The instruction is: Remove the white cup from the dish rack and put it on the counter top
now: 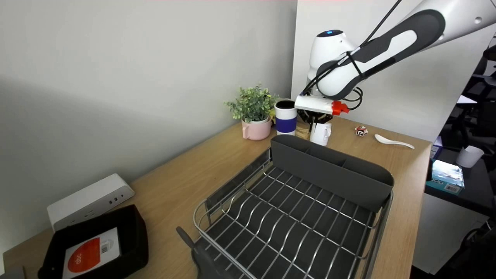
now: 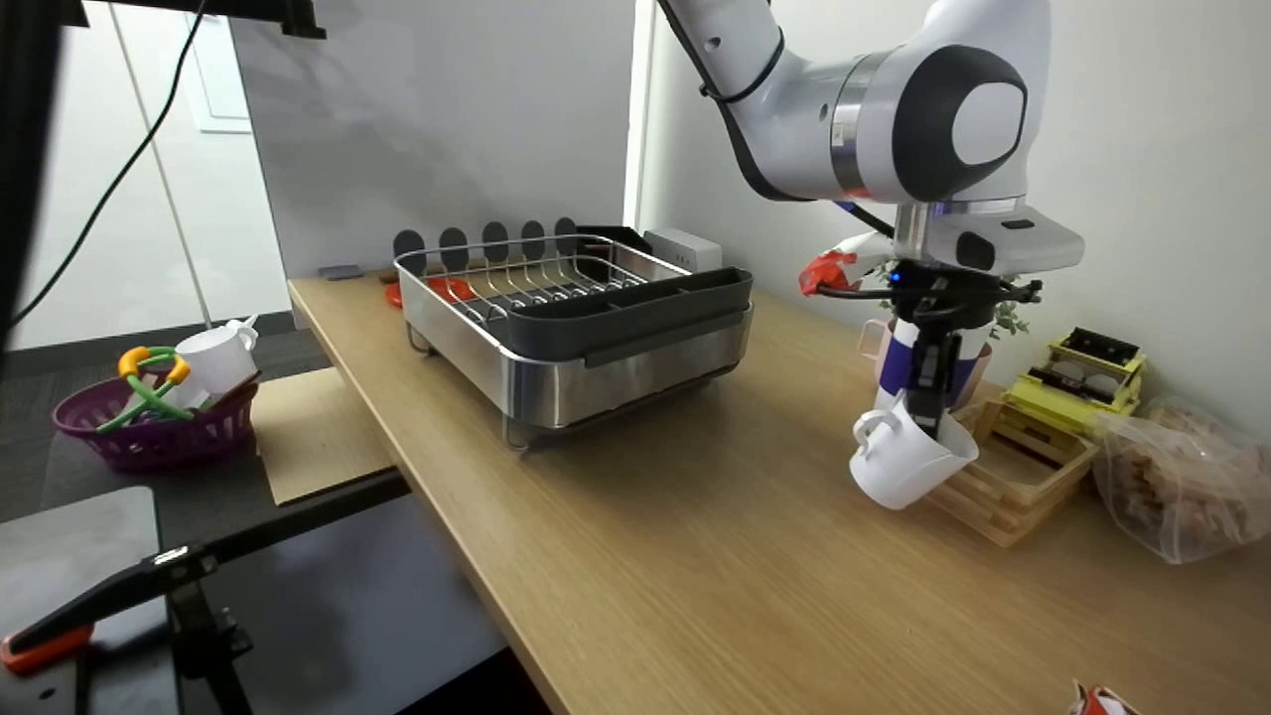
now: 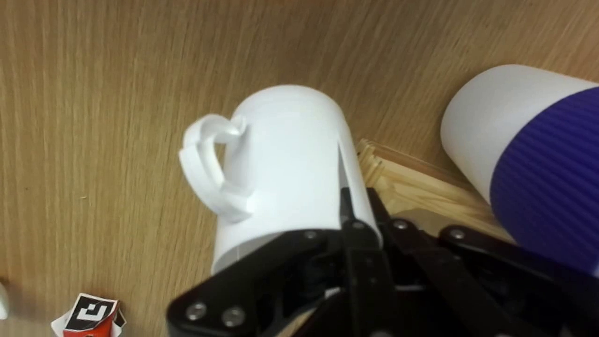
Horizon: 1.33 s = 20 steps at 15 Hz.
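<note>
And here is the white cup (image 2: 902,465), hanging at a tilt out over the counter top (image 2: 695,556); whether its low edge touches the wood, I can't tell. The gripper (image 3: 359,206) has it: jaws drawn in close, pinching a strip of wall near the rim, away from the handle (image 3: 199,175), a finger dipping into the mouth.

Now, how does it play? Looks like smooth, hard ceramic, so I'd call it stiff, light enough for this arm, likely to pivot in so thin a pinch, and ready to chip if that slanted base lands hard. The wall near the rim is a fair hold for lowering; the handle is the fallback. The call: level it, ease it down, let go, then lift straight out so no finger drags the rim.

Watch the neighbours! A wooden crate (image 2: 993,516) sits just beside, the blue-banded tumbler (image 1: 286,124) near. Further out, a potted plant (image 1: 255,116), a plastic bag (image 2: 1182,477) past the crate, a paper cube (image 3: 91,313) and a white spoon (image 1: 383,139). And well apart, the dish rack (image 2: 635,382), which the cup is already clear of.
</note>
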Each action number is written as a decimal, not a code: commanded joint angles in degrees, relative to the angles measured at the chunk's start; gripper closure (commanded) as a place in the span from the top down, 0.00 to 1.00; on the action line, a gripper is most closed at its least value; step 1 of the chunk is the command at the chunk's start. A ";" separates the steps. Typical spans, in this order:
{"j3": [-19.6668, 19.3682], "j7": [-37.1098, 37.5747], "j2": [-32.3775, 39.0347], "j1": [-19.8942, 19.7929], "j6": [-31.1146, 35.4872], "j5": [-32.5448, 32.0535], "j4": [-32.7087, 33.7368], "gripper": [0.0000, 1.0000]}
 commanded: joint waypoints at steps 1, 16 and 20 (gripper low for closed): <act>-2.33 2.10 1.05 1.84 -0.69 -2.05 0.69 0.01; -4.11 8.11 -0.98 4.17 0.89 -5.42 -5.02 0.29; -4.02 8.22 -1.63 4.55 2.12 -5.29 -6.97 0.56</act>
